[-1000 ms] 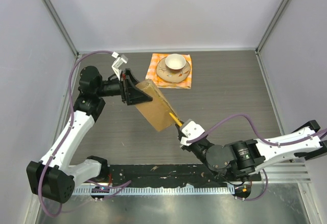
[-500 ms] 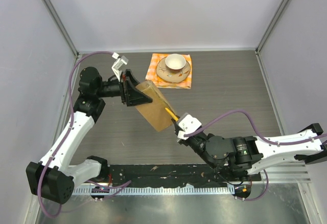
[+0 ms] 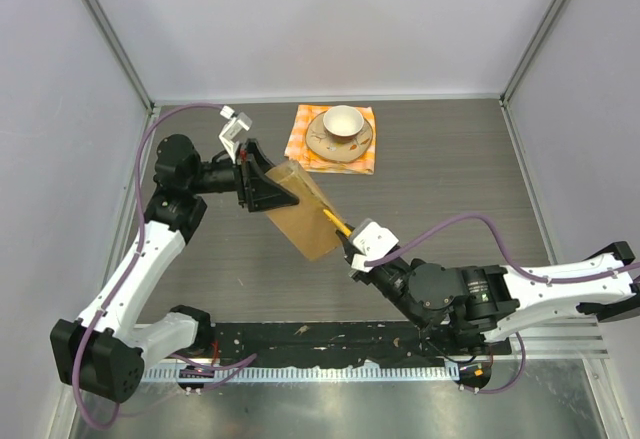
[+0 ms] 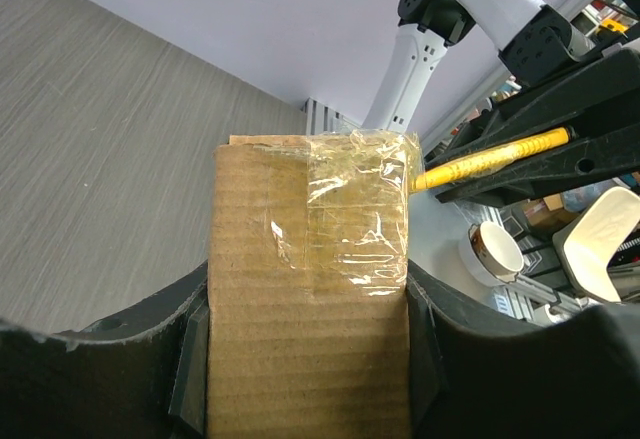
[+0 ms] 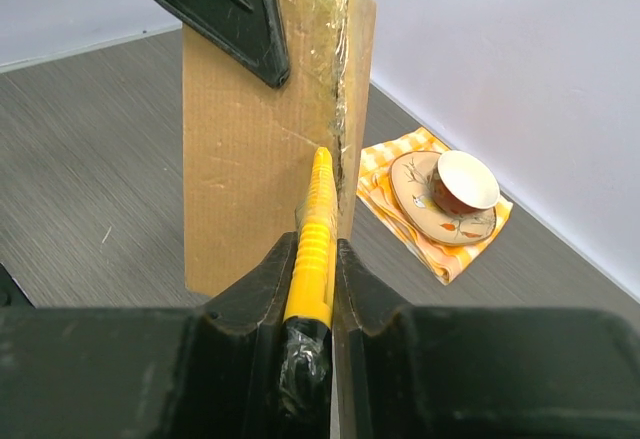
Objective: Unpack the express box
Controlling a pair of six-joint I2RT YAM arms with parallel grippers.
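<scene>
While the overhead camera looked down, box (image 3: 300,214): brown cardboard, slanted over the middle-left of the table (image 3: 450,189), one end in the left gripper, the other pointing at the right arm.
Left gripper (image 3: 270,189): jaws about half spread and clamped on the box, a firm hold!
Right gripper (image 3: 350,242): nearly closed, pinching a yellow cutter (image 3: 335,224) whose tip lay on the near end of the box.
Cup (image 3: 343,119): sat on a saucer (image 3: 325,147) on an orange checked cloth (image 3: 296,149) at the back, near the box but apart from it.
Left wrist view, box (image 4: 300,339): filled the middle, squeezed between the two black fingers (image 4: 190,359).
Tape (image 4: 355,209): clear and crinkled, stuck over the far end.
Cutter (image 4: 490,159): came in from the right, its tip right at the taped corner.
Right wrist view, cutter (image 5: 315,219): gripped tight between the jaws and pointing straight ahead, tip on the taped seam.
Box (image 5: 240,159): held up in the air, its top pinched by the other arm's black finger (image 5: 220,9).
Cup and saucer (image 5: 415,184): off to the right on the cloth (image 5: 455,254).
</scene>
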